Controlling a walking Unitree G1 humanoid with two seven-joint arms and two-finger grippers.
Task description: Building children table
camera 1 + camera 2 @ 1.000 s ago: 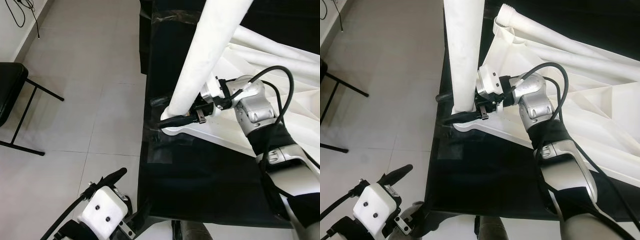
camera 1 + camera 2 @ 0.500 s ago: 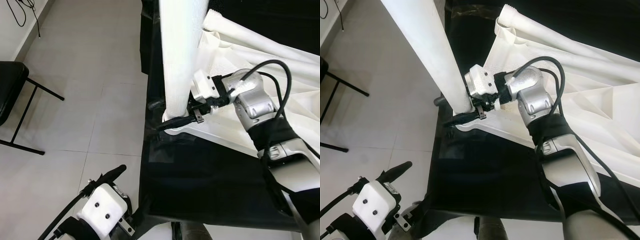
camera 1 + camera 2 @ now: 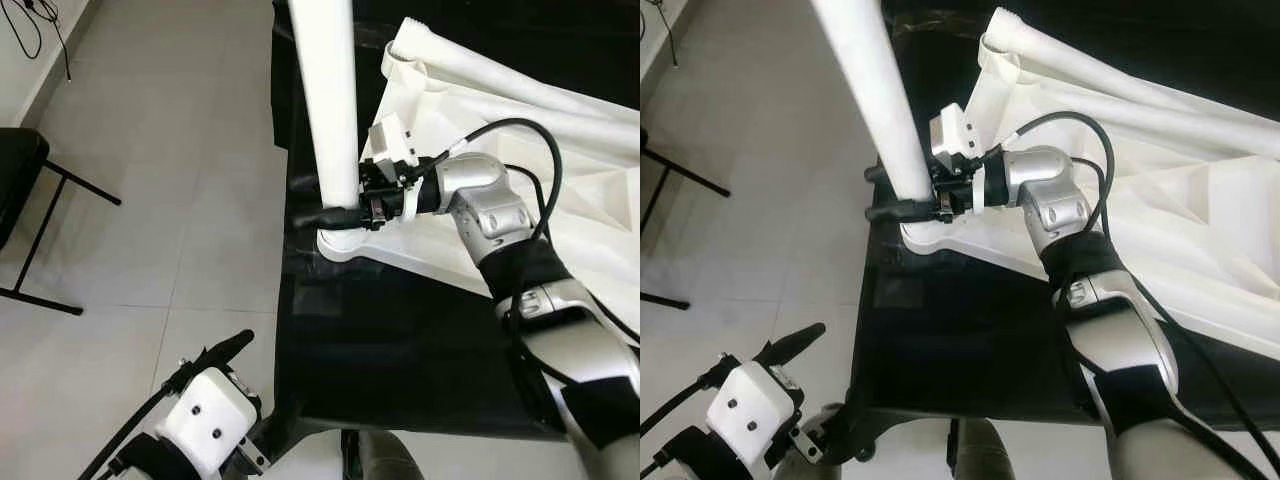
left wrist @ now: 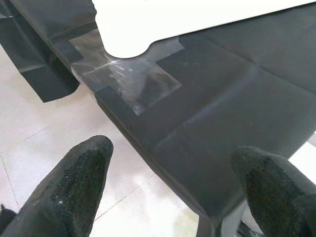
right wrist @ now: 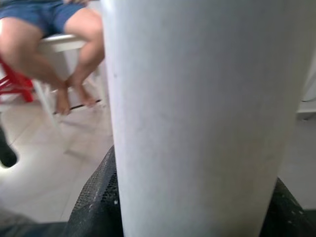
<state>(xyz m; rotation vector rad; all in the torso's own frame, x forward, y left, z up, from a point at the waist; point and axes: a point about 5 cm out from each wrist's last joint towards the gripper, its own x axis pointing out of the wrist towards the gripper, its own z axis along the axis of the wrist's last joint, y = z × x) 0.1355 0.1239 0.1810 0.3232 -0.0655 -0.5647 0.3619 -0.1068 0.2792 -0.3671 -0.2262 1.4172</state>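
Observation:
A long white table leg stands with its foot on the corner of the white table top, which lies upside down on a black sheet. My right gripper is shut on the leg just above its base, one black finger on each side; the right wrist view has the leg close up between the fingers. My left gripper hangs low at the sheet's near left corner, open, with nothing between its fingers.
The black sheet covers a raised table under the table top, its taped edge near the left gripper. Other white legs lie along the top. A black chair stands left. A seated person's legs are beyond the leg.
The leg has swung from leaning right to nearly upright, leaning slightly left, with my right gripper still on it and turning along. The left arm has stayed put.

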